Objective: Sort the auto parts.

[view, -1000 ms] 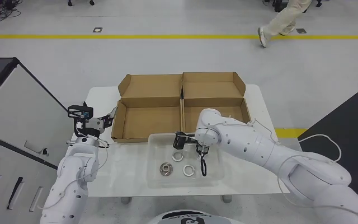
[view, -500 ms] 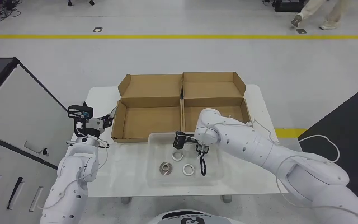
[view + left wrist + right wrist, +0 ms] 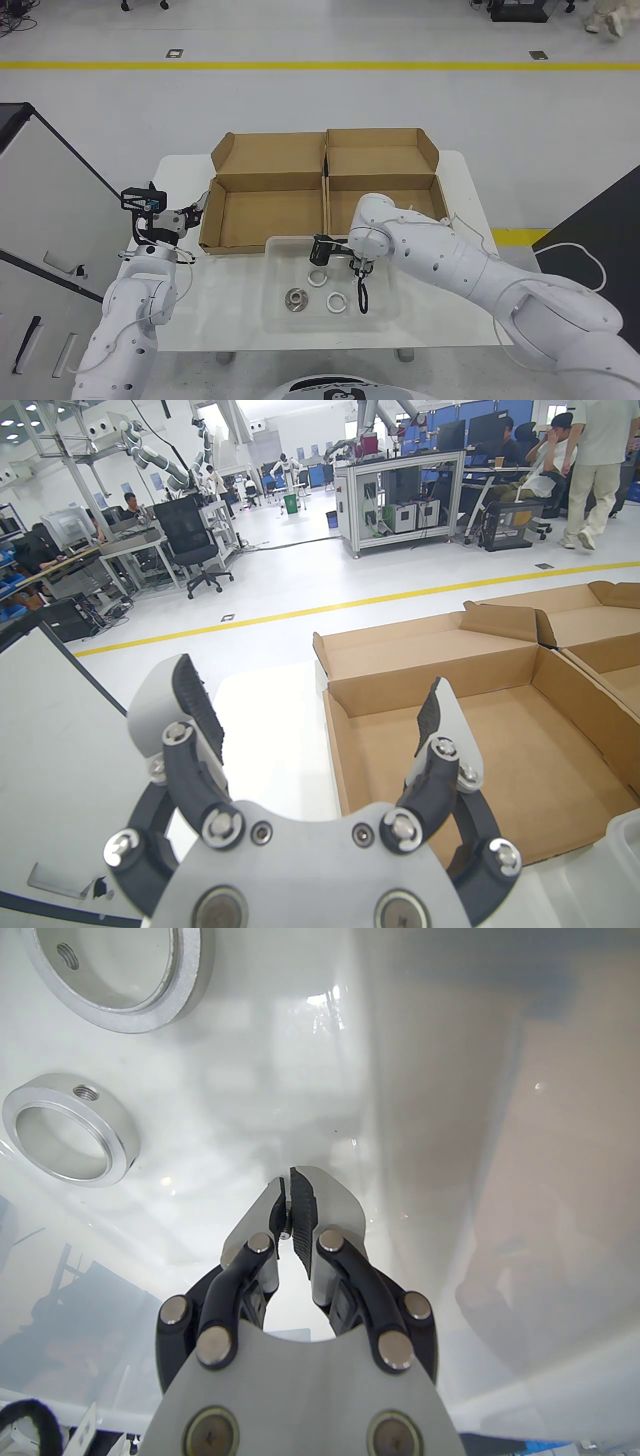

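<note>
My right gripper (image 3: 289,1173) hangs low inside a clear plastic bin (image 3: 385,305), its fingers shut on a small metal part (image 3: 285,1228) that looks like a screw. Two silver rings (image 3: 117,1125) (image 3: 192,983) lie on the bin floor beside it. In the top view these rings (image 3: 318,279) (image 3: 339,302) and a darker round flanged part (image 3: 296,299) sit in the bin, with the right gripper (image 3: 362,298) just right of them. My left gripper (image 3: 312,680) is open and holds nothing, raised at the table's left side beside the left cardboard box (image 3: 490,750).
Two open cardboard boxes (image 3: 265,218) (image 3: 385,200) stand side by side behind the bin, lids folded back. The white table (image 3: 220,300) has bare room left of the bin. A slanted white board (image 3: 60,200) stands off the table's left edge.
</note>
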You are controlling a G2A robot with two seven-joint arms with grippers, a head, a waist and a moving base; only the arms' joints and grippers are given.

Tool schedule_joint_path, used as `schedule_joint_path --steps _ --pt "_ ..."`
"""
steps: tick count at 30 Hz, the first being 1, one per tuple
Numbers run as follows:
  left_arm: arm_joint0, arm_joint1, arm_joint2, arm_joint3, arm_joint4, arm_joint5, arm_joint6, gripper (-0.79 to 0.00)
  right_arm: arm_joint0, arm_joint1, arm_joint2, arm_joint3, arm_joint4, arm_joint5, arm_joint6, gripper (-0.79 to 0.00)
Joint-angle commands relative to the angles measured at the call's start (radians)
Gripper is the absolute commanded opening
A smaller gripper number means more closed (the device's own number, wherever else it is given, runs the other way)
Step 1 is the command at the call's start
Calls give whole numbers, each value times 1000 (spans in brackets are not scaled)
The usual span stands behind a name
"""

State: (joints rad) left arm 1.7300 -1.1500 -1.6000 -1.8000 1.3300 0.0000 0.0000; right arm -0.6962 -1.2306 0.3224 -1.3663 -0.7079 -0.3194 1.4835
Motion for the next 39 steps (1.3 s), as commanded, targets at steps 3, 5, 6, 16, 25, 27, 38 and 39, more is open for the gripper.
schedule_joint_path --steps 3,5,6,16,25,27,38,39 --pt "0 0 0 0 0 0 0 0 -3 0 6 -3 0 -1 2 -600" --pt "0 0 0 0 0 0 0 0 -4 1 10 -6 0 -2 4 -576" --pt "0 0 0 0 0 0 0 0 -4 1 12 -8 1 -1 4 -576" --pt "0 0 0 0 0 0 0 0 -15 9 30 -27 -8 0 17 -573" --pt "0 0 0 0 0 0 0 0 -25 20 43 -46 -24 15 32 -573" --pt "0 0 0 0 0 0 0 0 -27 23 47 -50 -25 18 35 -573" --pt "0 0 0 0 0 0 0 0 -35 30 54 -47 -21 15 32 -785" --pt "0 0 0 0 0 0 0 0 -35 30 53 -46 -20 14 32 -785"
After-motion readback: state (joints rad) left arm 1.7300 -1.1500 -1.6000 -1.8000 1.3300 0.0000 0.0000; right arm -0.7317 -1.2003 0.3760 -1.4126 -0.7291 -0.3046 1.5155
